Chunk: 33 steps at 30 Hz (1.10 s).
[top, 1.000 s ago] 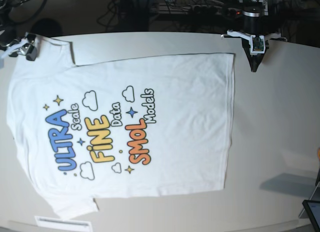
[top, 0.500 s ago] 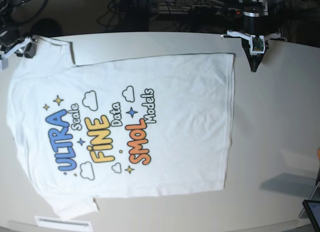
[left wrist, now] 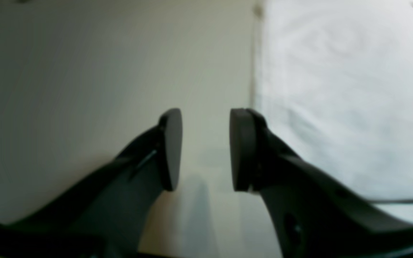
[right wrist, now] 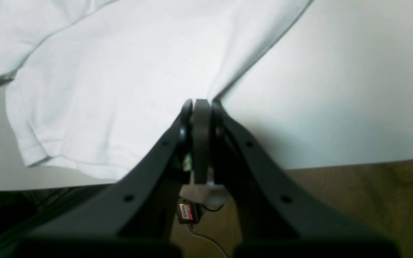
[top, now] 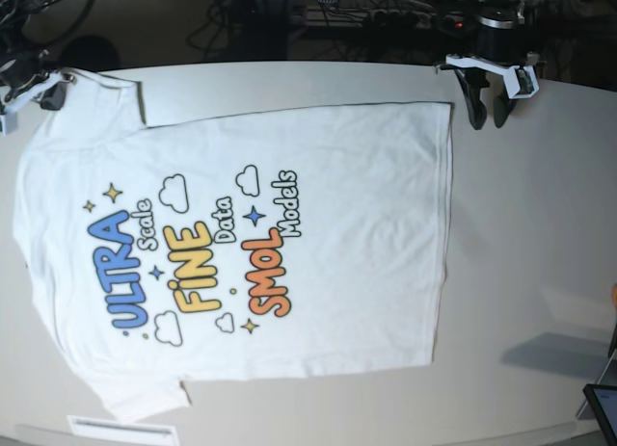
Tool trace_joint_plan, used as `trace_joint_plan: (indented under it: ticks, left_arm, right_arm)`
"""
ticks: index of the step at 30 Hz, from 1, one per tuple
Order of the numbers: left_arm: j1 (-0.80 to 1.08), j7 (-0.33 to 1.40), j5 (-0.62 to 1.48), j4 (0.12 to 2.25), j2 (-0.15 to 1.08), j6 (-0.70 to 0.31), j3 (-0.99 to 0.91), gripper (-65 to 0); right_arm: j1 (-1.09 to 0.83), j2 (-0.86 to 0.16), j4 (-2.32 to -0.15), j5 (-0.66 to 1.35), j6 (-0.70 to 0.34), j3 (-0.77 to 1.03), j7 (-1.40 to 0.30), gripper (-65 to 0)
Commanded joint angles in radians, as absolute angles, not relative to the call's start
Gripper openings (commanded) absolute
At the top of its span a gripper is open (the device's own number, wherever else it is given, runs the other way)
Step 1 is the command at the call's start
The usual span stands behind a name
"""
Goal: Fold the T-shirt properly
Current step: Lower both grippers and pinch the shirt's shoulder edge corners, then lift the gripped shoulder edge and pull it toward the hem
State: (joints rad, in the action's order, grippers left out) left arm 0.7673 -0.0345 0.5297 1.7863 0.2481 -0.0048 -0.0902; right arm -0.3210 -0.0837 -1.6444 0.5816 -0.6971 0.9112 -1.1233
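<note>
The T-shirt [top: 289, 253] lies flat, print side up, on the pale surface [top: 540, 224]. In the base view its long axis runs left to right, with the neck end at the left and the hem at the right. The right gripper [right wrist: 202, 104] is at the far-left sleeve, jaws clenched on the sleeve's edge. The left gripper [left wrist: 205, 147] hovers just off the hem's top corner, jaws parted and holding nothing.

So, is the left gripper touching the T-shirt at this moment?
Apart. In the left wrist view the left gripper stands open over bare table, and the T-shirt hem lies beside its right finger, nothing between the pads.
</note>
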Motion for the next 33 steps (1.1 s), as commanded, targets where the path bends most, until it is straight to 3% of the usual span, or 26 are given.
trace_joint_plan:
  ticks: [1,4,6,10,20,33]
  left_arm:
    - [0.773,-0.019,0.584,1.79,0.266,0.002,-0.094,-41.8]
    - [0.769,0.071,0.73,1.782,0.269,-0.038,-0.096,-39.3]
    - [0.776,0.079,0.748,1.788,0.265,-0.116,-0.101,-35.1]
    - [0.782,0.087,0.751,1.821,0.262,-0.17,-0.099,-34.6]
    - [0.794,0.09,0.754,1.839,0.206,-0.17,-0.099,-34.6]
    - [0.748,0.088,0.754,1.675,0.203,-0.168,-0.101,-34.8]
  right_arm:
    - [-0.331,-0.081,-1.638,0.547,-0.698,0.906,-1.185,-64.7]
    - [-0.331,-0.081,-1.638,0.547,-0.698,0.906,-1.182,-64.7]
    - [-0.332,-0.084,-1.638,0.547,-0.698,0.906,-1.181,-64.7]
    - [-0.335,-0.085,-1.638,0.547,-0.698,0.906,-1.181,-64.7]
    - [-0.337,-0.087,-1.638,0.547,-0.698,0.905,-1.181,-64.7]
    - [-0.337,-0.087,-1.638,0.545,-0.698,0.905,-1.187,-64.7]
